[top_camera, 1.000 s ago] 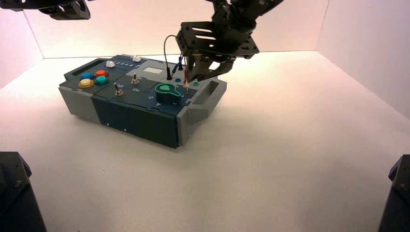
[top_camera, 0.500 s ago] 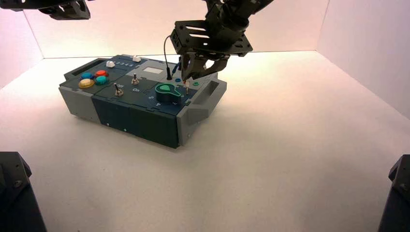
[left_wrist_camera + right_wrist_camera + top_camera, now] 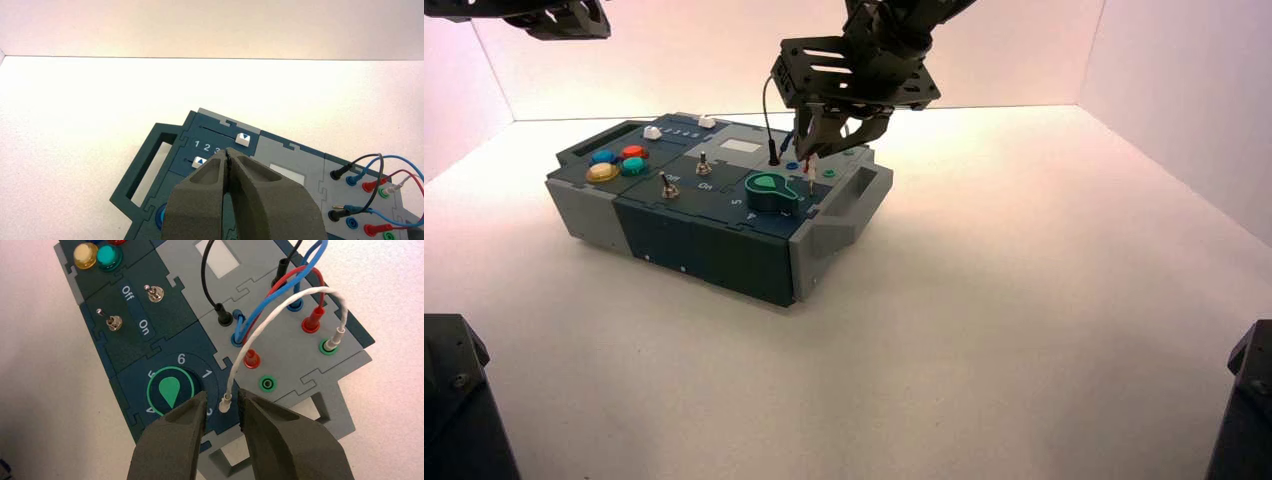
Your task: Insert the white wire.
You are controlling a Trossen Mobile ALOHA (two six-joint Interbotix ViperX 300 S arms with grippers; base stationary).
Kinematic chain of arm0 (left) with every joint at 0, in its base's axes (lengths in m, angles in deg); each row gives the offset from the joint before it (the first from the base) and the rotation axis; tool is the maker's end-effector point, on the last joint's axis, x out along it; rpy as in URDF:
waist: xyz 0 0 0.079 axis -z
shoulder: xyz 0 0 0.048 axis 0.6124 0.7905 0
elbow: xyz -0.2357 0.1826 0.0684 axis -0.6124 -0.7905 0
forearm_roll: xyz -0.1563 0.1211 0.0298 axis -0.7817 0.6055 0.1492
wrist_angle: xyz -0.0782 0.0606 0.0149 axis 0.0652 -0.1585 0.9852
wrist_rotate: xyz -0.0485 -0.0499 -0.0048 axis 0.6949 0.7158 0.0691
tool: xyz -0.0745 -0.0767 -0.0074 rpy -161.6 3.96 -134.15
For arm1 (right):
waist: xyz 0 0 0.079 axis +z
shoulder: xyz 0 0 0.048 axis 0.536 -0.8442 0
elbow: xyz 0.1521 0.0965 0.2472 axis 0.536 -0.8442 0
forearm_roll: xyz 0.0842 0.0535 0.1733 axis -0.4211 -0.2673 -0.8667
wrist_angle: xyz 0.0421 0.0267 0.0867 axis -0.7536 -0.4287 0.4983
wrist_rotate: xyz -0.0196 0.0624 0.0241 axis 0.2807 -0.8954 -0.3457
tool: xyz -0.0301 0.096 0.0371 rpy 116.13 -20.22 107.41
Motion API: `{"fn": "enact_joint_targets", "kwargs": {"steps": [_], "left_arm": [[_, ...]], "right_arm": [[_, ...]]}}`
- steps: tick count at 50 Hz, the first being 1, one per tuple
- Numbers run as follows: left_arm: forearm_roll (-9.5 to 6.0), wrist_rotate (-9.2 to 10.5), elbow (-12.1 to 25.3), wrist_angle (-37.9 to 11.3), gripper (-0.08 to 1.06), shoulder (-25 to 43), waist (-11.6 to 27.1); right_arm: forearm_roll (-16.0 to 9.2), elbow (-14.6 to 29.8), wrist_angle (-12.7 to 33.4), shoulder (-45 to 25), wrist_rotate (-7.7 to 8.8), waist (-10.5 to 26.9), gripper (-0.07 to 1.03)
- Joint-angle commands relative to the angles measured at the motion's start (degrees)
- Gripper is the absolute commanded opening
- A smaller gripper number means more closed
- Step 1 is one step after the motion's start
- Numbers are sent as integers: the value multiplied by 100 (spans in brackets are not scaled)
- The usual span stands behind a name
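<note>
Pale walls behind a bright, bare-looking table [image 3: 1024,300], with a grey and dark-blue box [image 3: 704,255] set at an angle on it. Parked up at the far left, beyond the box's corner: the left end effector [image 3: 228,150], clenched on nothing.

At work, above the box's right part: the right end effector [image 3: 222,392], released, with a gap between its tips and nothing gripped. Much nearer to the white wire [image 3: 270,317] than the left one, so apparently a job for the right arm alone.

Arched over the grey socket panel, one end seated in the green socket of the far row [image 3: 328,347], the other end free. Loose plug [image 3: 225,404] just beside the green-rimmed knob [image 3: 171,390], over the dark knob panel, not in any socket. Lined up with the opening and seen between the two tips, below the end effector, with its long axis running roughly along the fingers; contact not visible.

Next, probably: lower a little, close on the plug, then carry it rightward and away to the free green socket [image 3: 268,384]. Likely to go wrong by pinching off-centre, tilting the pin, or brushing the nearby red plug [image 3: 251,359].
</note>
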Motion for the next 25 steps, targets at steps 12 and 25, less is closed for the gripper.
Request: {"fn": "enact_joint_targets", "kwargs": {"steps": [12,25], "left_arm": [[18,-18,70,26,-3,-70,-26],[18,-18,70,18,-3,-88,-26]], "right_arm": [[62,141,-9,97,18,-193,35],[123,220,-9,26,18,-220,34]]}}
